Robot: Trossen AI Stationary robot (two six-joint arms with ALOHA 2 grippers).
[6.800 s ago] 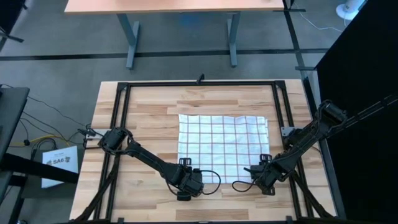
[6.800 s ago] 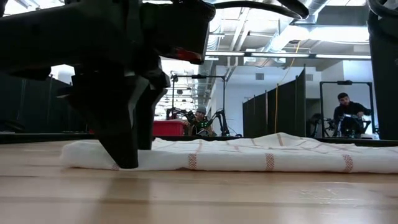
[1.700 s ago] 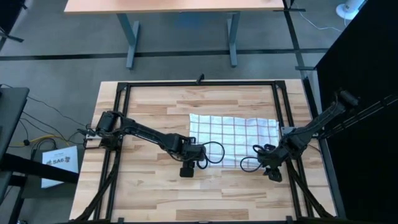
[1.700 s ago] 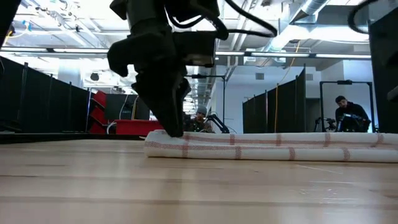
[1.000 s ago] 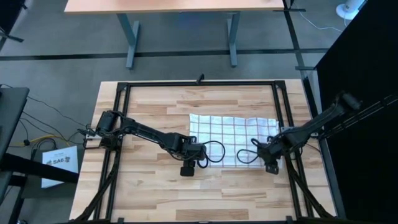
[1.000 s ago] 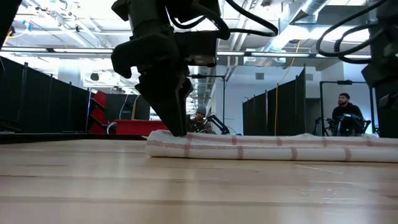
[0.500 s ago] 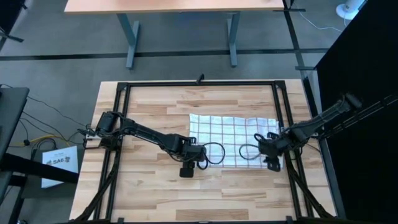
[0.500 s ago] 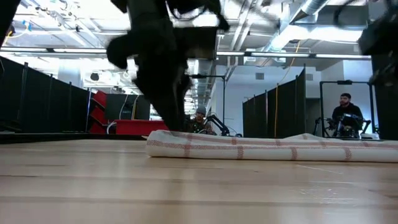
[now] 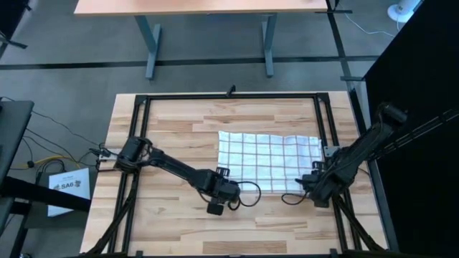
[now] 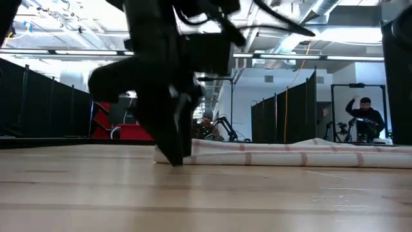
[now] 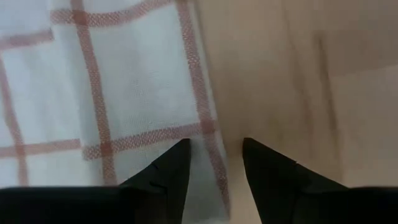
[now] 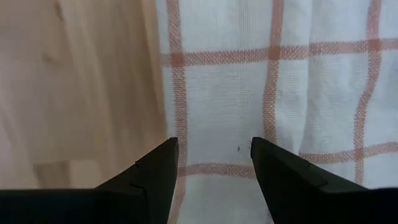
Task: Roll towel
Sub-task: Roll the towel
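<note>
The towel (image 9: 269, 161), white with a red grid, lies at the table's middle right. Its far part is flat and its near edge is folded over flat. My left gripper (image 9: 222, 188) is open at the towel's near left corner. In the left wrist view (image 11: 214, 149) one finger is over the cloth (image 11: 93, 93) and one over bare wood. My right gripper (image 9: 315, 185) is open at the near right corner. In the right wrist view (image 12: 214, 146) the cloth (image 12: 280, 81) lies under both fingers. My left gripper points down at the towel's near left corner (image 11: 208, 134), its fingers on either side of the near edge. Whether they touch the cloth, I cannot tell. My right gripper points down over the towel just inside its near edge (image 12: 171, 93). Whether it touches, I cannot tell.
A black frame rail (image 9: 140, 143) runs round the table. Cable loops hang by both wrists (image 9: 247, 195) (image 9: 290, 197). Bare wood lies to the left of and nearer than the towel (image 9: 172, 215). A person (image 10: 364, 119) is in the room behind.
Both grippers have moved away from the table's near edge, to the towel's near corners. The left one is at the fold's left end. The towel has kept its place.
</note>
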